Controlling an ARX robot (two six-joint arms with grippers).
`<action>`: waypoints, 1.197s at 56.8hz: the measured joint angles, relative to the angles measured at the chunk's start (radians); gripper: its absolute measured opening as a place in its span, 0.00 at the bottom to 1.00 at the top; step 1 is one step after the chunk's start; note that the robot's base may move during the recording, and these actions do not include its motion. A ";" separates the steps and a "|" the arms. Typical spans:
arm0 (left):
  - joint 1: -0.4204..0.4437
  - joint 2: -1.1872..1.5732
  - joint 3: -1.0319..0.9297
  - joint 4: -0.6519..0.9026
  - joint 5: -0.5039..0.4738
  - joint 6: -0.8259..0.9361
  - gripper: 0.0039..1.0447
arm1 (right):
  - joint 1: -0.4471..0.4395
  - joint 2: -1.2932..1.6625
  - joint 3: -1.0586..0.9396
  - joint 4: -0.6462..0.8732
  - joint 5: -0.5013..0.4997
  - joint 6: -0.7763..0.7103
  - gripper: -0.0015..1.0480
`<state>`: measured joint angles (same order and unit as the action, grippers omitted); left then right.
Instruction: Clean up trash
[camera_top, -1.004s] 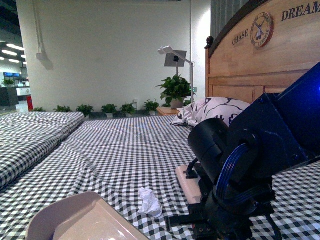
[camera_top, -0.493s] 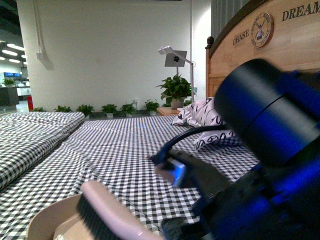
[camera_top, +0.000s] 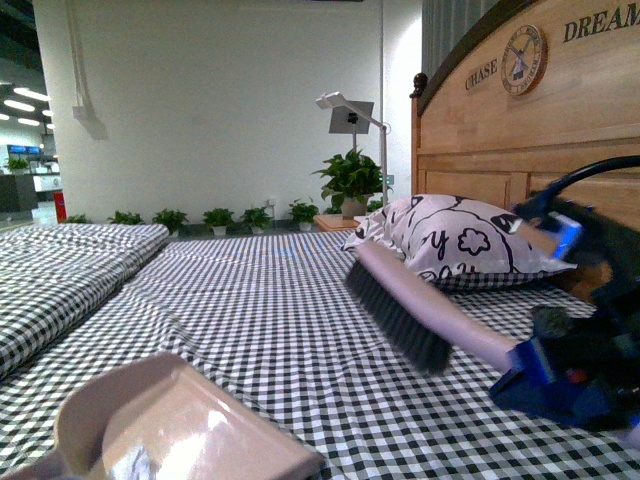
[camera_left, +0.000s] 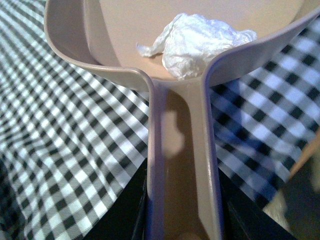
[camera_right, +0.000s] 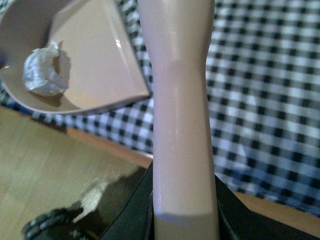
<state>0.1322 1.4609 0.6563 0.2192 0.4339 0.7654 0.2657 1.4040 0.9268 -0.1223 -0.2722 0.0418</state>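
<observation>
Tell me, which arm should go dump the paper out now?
Probably the left. It holds the dustpan by its handle, and the paper already lies inside the pan. The right arm only holds the brush, lifted off the bed, so its sweeping looks done.

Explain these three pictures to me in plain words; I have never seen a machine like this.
This is a robot with two arms, each ending in a gripper. The front view looks out from its body over a bed with a checked sheet and a pillow. The other two come from cameras on its wrists. The left gripper carries a beige dustpan with a crumpled paper wad inside. The right gripper holds a brush, lifted above the sheet.
</observation>
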 joint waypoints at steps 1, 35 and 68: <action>-0.001 -0.008 0.000 0.011 -0.002 -0.023 0.26 | -0.012 -0.005 -0.004 0.005 0.000 0.002 0.18; -0.002 -0.371 -0.108 0.188 -0.221 -0.370 0.26 | -0.391 -0.374 -0.058 -0.005 -0.281 0.217 0.18; -0.183 -0.909 -0.240 -0.042 -0.380 -0.457 0.26 | -0.240 -0.858 -0.184 -0.063 -0.107 0.395 0.18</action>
<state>-0.0505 0.5522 0.4168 0.1776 0.0540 0.3084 0.0261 0.5457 0.7429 -0.1856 -0.3794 0.4370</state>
